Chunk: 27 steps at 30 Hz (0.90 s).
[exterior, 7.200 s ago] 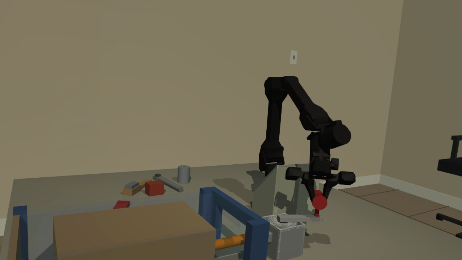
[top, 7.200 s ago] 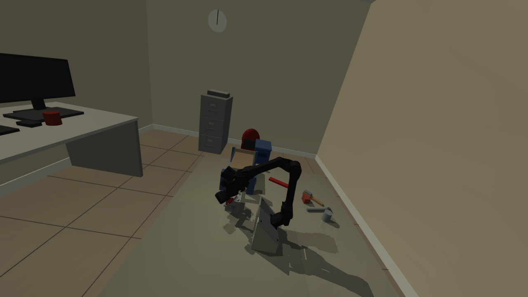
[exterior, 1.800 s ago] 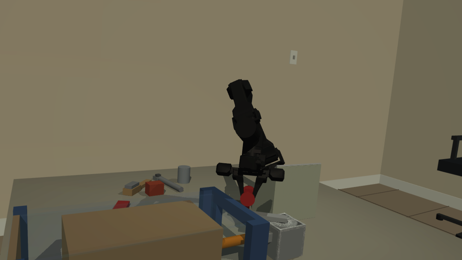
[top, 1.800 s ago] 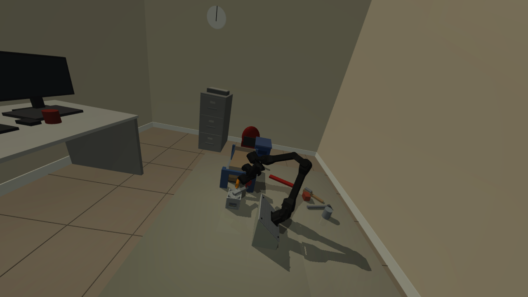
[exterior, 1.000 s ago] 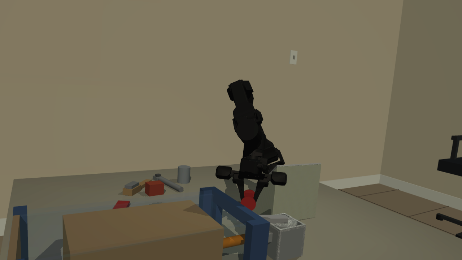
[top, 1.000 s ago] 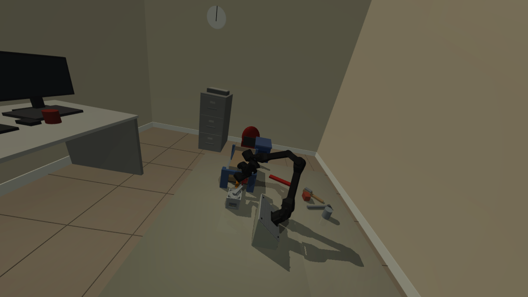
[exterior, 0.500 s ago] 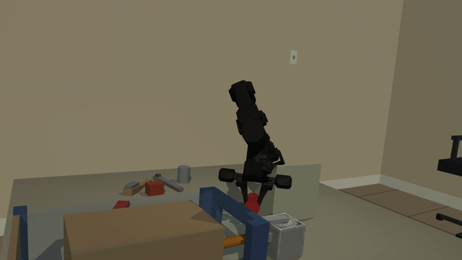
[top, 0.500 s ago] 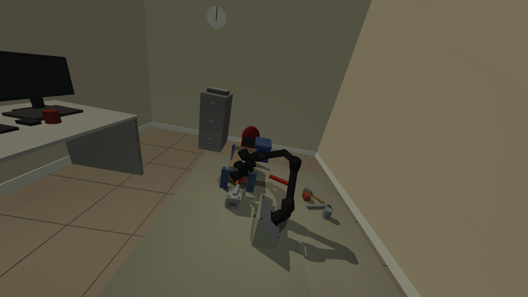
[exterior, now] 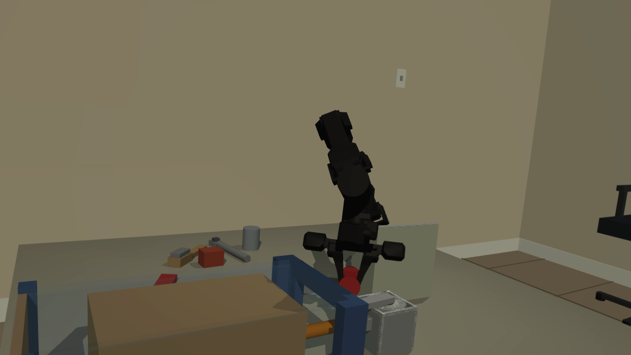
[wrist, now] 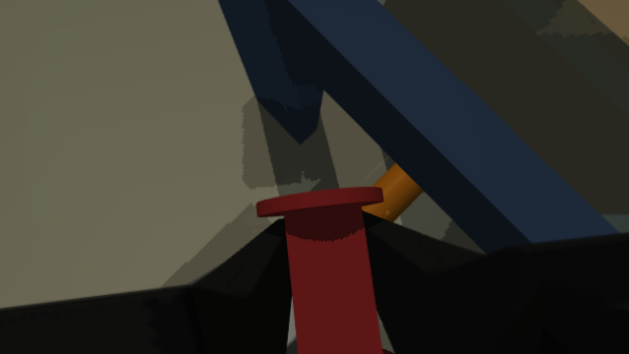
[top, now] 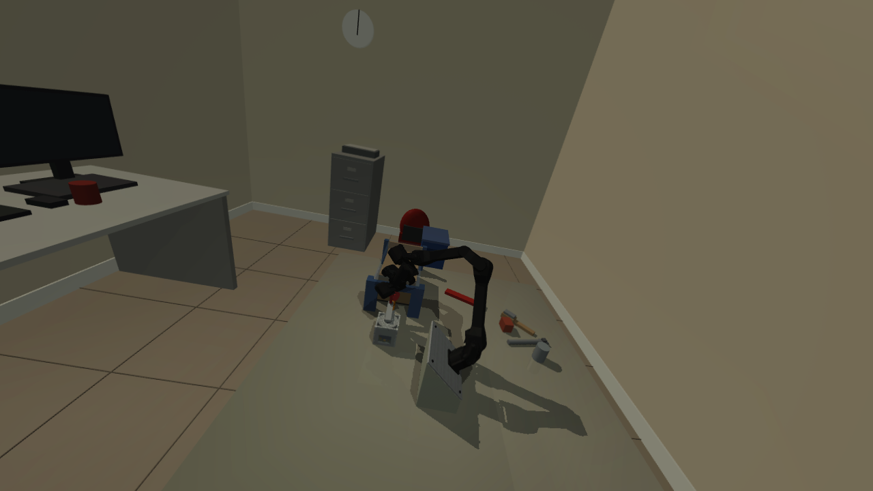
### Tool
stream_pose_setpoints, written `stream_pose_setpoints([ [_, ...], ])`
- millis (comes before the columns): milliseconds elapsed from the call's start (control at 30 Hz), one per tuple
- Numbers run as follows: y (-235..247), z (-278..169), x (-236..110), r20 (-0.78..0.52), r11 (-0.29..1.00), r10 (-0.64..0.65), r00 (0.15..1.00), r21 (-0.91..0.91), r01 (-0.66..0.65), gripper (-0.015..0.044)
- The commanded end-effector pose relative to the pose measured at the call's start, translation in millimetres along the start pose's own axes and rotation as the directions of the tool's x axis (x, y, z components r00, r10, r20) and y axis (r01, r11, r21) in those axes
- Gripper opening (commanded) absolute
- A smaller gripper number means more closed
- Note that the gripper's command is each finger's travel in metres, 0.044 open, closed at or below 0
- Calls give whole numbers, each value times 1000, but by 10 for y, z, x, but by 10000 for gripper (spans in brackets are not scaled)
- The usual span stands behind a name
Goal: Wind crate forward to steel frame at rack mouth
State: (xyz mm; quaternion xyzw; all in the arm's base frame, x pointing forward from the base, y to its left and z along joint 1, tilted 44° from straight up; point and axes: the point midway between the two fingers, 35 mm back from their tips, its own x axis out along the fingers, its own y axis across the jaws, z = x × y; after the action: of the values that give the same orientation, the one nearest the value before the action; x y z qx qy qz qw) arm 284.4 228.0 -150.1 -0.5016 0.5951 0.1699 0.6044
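My gripper (top: 393, 297) (exterior: 350, 278) (wrist: 320, 226) is shut on the red knob (exterior: 350, 282) (wrist: 329, 275) of the winch handle. The handle's grey crank arm (exterior: 377, 300) lies across the top of the grey winch (top: 385, 333) (exterior: 392, 329). The knob stands on the rack side of the winch, close to the blue steel frame (top: 372, 296) (exterior: 308, 282) (wrist: 442, 123). An orange strap (exterior: 318, 329) (wrist: 395, 192) runs from the winch under the frame to the brown crate (exterior: 189, 308), which sits flat inside the clear-panelled cubby. The gap between the crate's front and the frame is hidden.
A wooden-handled tool, a red block, a grey rod (exterior: 233, 251), a grey cylinder (top: 541, 350) (exterior: 251, 238) and a flat red bar (top: 459, 296) (exterior: 165, 278) lie on the bench beyond the arm. The arm's slanted base plate (top: 436, 372) (exterior: 405, 256) stands beside the winch.
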Motion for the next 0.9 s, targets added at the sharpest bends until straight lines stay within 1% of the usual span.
stream_pose_setpoints([
  [0, 169, 93, 45, 14, 1000, 24, 1000, -7, -24, 0],
  [867, 556, 247, 96, 16, 1000, 27, 1000, -6, -27, 0],
])
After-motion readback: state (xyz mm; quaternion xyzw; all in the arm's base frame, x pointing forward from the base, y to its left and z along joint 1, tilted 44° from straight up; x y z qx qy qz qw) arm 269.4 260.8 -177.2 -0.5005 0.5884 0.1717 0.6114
